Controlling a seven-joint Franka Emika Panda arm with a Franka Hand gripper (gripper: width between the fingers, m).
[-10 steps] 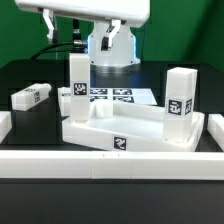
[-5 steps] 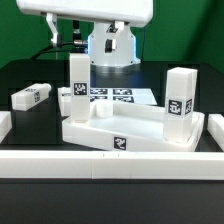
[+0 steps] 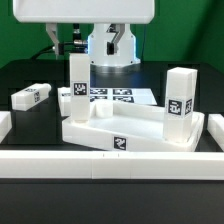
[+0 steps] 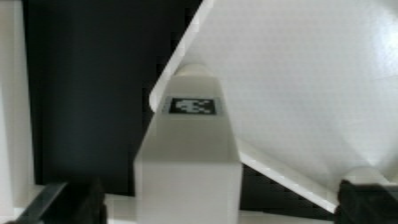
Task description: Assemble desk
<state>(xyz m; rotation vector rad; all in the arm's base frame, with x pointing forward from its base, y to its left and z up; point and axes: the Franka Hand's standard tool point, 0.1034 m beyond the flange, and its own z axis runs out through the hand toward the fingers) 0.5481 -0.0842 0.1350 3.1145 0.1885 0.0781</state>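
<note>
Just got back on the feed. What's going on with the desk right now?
The desk is partly assembled. The desk top lies flat on the table with two legs upright at its corners, the left leg and the right leg as the exterior view shows them. A loose leg lies on the table, further to that view's left. The gripper is open above a tagged leg and holds nothing.

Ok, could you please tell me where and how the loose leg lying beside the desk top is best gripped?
Probably around its middle, coming straight down from above and closing across the two long side faces. The loose leg lies flat on the table, apart from the desk top, so both sides look free, and its square section offers flat, parallel faces.
</note>
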